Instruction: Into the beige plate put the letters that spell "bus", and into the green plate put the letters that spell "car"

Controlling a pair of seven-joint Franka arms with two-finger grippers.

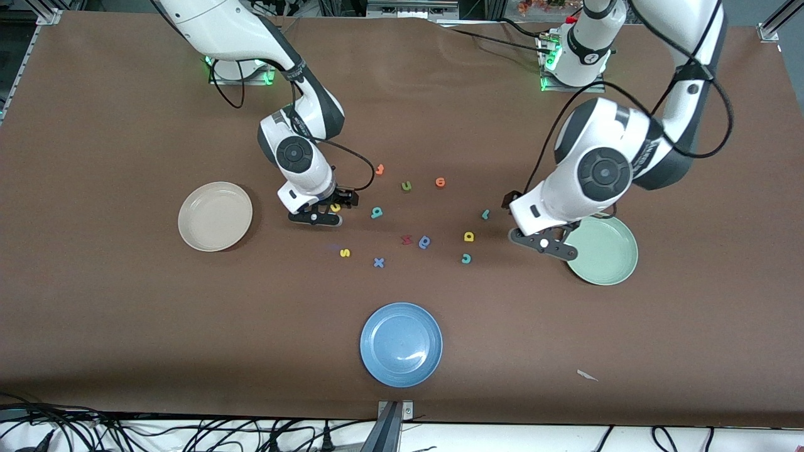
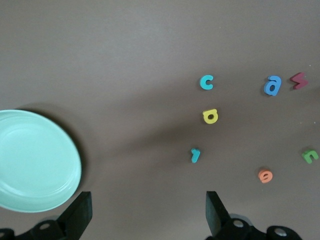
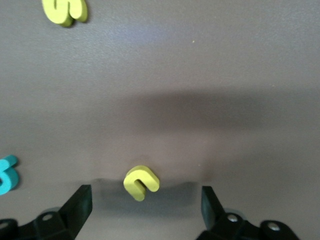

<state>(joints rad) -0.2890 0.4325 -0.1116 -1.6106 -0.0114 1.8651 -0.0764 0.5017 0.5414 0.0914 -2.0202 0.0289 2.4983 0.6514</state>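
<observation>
Three plates sat on the counter (image 1: 125,351): one beige plate (image 1: 215,216), one green plate (image 1: 604,250) and one blue plate (image 1: 401,344). Twelve foam letters lay scattered: three yellow, three teal, two orange, two blue, one green u (image 1: 406,185) and one dark red letter (image 1: 406,239).

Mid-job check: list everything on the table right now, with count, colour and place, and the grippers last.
beige plate: 1, cream, right arm's end, bare.
green plate: 1, mint, left arm's end, bare.
blue plate: 1, nearest the front camera.
bus letters: teal b, yellow u, yellow s, all on the table.
car letters: teal c, yellow a, teal r, on the table beside the green plate.
Other letters: 6, orange, green, red, blue, mid-table.
right gripper: open, low around the yellow u.
left gripper: open, at the green plate's edge.
</observation>
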